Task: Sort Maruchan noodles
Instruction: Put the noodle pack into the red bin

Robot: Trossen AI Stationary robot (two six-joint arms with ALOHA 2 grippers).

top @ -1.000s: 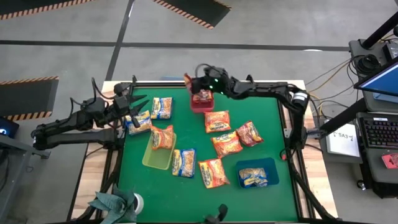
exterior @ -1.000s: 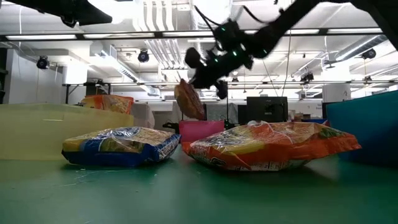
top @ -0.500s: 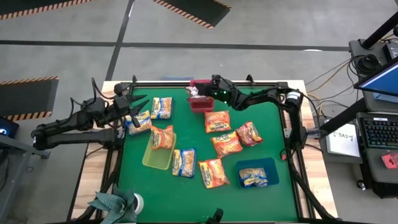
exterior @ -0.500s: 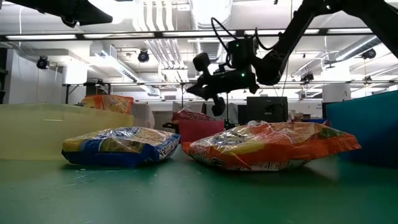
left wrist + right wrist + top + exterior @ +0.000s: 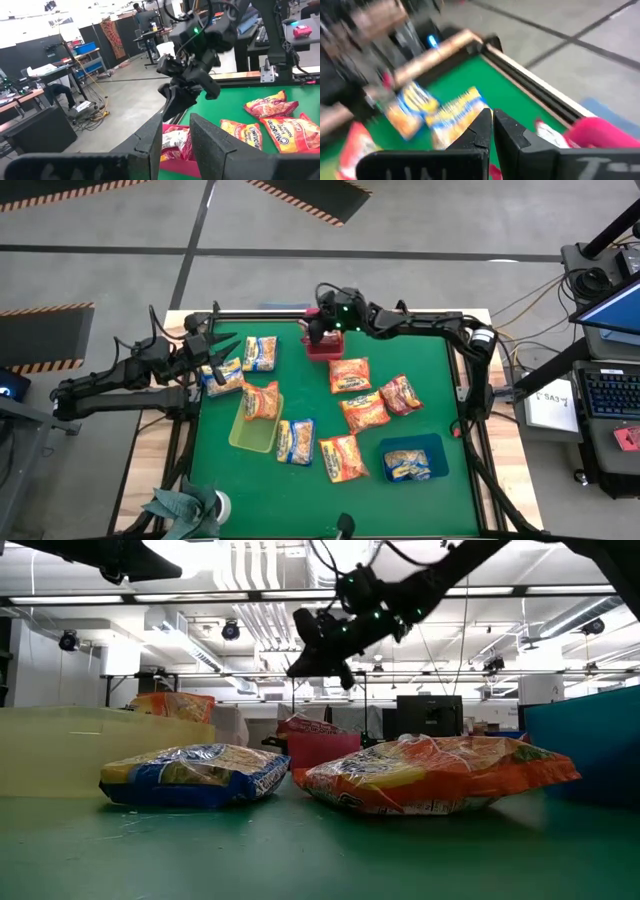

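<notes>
Three trays sit on the green surface (image 5: 420, 370): a red tray (image 5: 322, 346) at the far edge with a packet (image 5: 175, 144) in it, a yellow-green tray (image 5: 253, 430) on the left carrying an orange packet (image 5: 262, 400), and a blue tray (image 5: 412, 458) near the right with a blue-and-yellow packet (image 5: 405, 466) inside. The other noodle packets (image 5: 351, 374) lie loose across the middle and left of the surface. Beyond it, the low view shows a workshop hall with ceiling lights and a monitor (image 5: 428, 715). The right claw (image 5: 313, 323) hangs over the red tray's far side, fingers pressed together, holding nothing. The left claw (image 5: 212, 363) waits at the left edge, just by a blue-and-yellow packet (image 5: 224, 376), fingers a little apart.
</notes>
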